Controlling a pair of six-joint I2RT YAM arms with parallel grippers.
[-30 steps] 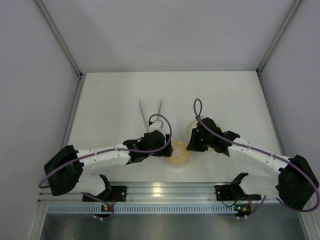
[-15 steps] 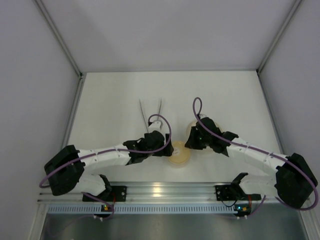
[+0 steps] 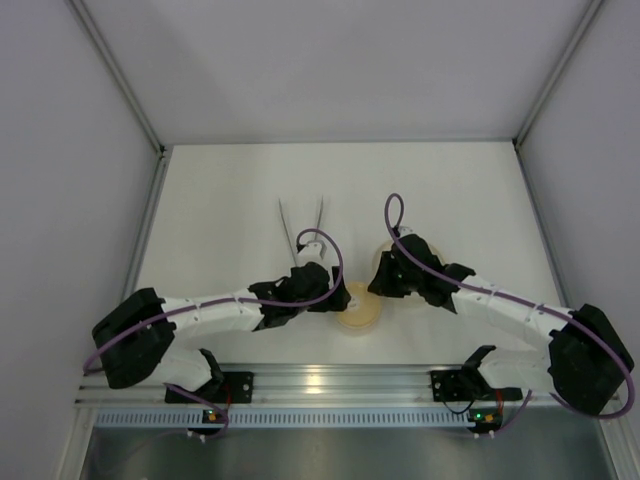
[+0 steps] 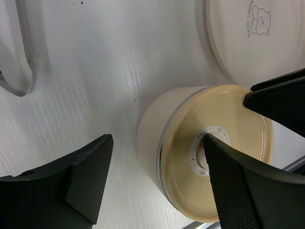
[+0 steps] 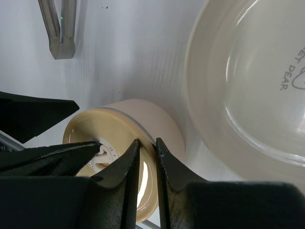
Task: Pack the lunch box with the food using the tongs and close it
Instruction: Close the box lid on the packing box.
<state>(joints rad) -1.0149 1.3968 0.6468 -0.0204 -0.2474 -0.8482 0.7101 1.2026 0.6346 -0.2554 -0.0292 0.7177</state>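
Note:
The lunch box [image 3: 358,308] stands near the table's front edge, a small round pale container with its flat tan lid [image 4: 228,124] on top. My left gripper [image 4: 157,138] is open around it: one finger is beside the wall, the other over the lid's centre. My right gripper [image 5: 147,143] comes from the other side, its fingers pinched on the lid's rim [image 5: 143,157]. The tongs [image 3: 302,225] lie free on the table behind the box, their joined end [image 5: 59,28] toward it. The food is hidden.
A wide cream plate [image 5: 248,86] sits just right of the box, mostly under my right arm [image 3: 480,300] in the top view, and shows nothing in it. A metal rail [image 3: 340,380] runs along the near edge. White walls enclose the table.
My right gripper has edged slightly left toward the box. The box, the tongs and the left gripper have kept their places.

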